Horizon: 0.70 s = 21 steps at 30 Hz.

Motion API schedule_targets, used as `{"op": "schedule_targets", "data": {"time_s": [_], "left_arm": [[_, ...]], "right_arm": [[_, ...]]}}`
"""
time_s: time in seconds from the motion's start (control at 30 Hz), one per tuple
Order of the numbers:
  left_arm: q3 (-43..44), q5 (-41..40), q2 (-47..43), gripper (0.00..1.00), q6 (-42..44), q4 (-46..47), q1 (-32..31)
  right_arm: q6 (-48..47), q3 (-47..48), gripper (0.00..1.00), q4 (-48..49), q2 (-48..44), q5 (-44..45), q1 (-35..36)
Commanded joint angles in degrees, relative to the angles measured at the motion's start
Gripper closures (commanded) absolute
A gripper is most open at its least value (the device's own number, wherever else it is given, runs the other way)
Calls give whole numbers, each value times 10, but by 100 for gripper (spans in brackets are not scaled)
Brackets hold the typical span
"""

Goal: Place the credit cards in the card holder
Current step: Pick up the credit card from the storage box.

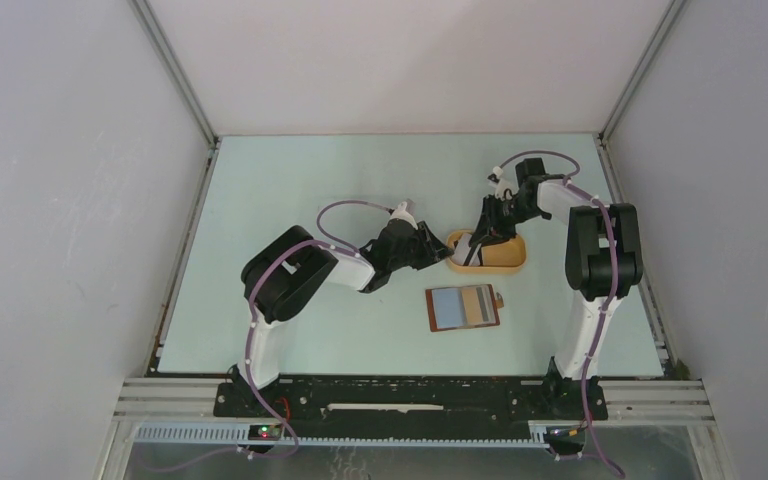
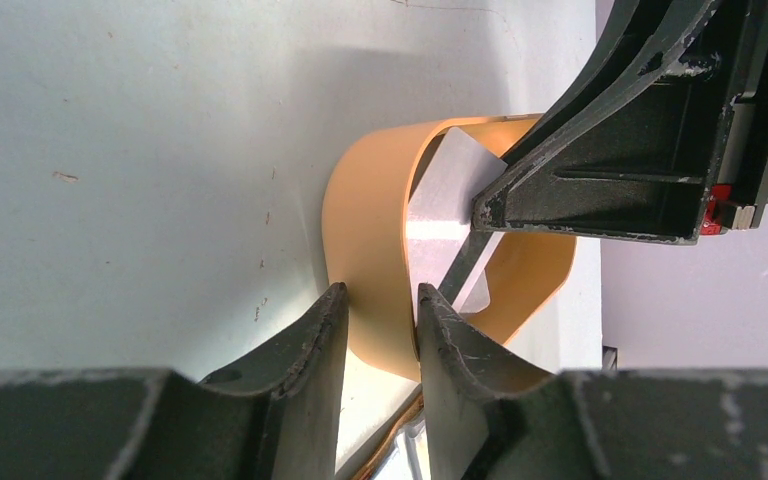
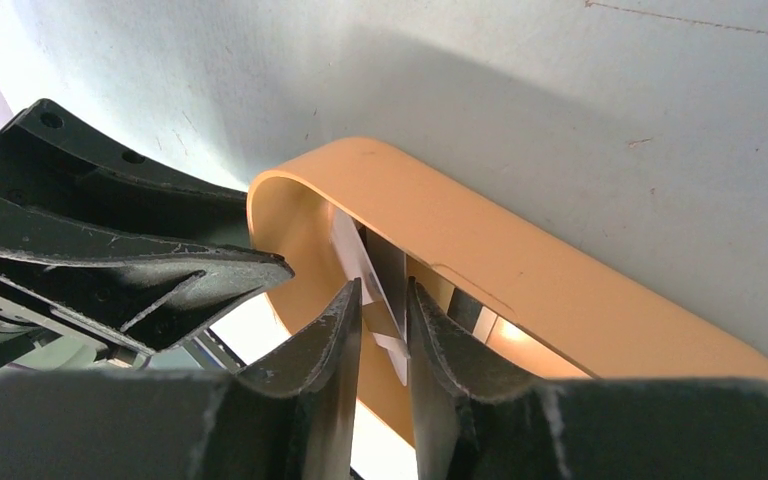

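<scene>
Right wrist: fingers (image 3: pixel 325 345) partly hide card (image 3: pixel 375 275) in tray (image 3: pixel 560 250).

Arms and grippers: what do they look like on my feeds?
Both the left arm and right arm have black joint housings, white links and a lilac cable looped along them. The left gripper and right gripper are black with scuffed, curved fingers.

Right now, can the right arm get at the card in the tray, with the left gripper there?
Probably yes: right gripper seems to be closing around the card inside the tray; left gripper straddles the end wall, clear of the card.
</scene>
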Motion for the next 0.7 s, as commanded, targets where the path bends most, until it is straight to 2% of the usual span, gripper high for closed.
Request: {"op": "schedule_targets", "data": {"time_s": [0.0, 0.3, 0.43, 0.57, 0.67], "left_arm": [[28, 11, 9, 63, 8, -7, -4], [30, 10, 8, 63, 9, -9, -4], [30, 11, 9, 63, 10, -9, -4], [30, 16, 3, 62, 11, -8, -3], [12, 26, -12, 56, 16, 15, 2]], "right_arm": [[-12, 6, 70, -8, -41, 4, -5], [-12, 6, 76, -11, -44, 4, -10], [-13, 6, 85, -12, -44, 0, -10], [-13, 6, 100, -13, -46, -26, -14], [-23, 6, 100, -16, -55, -47, -21]]}}
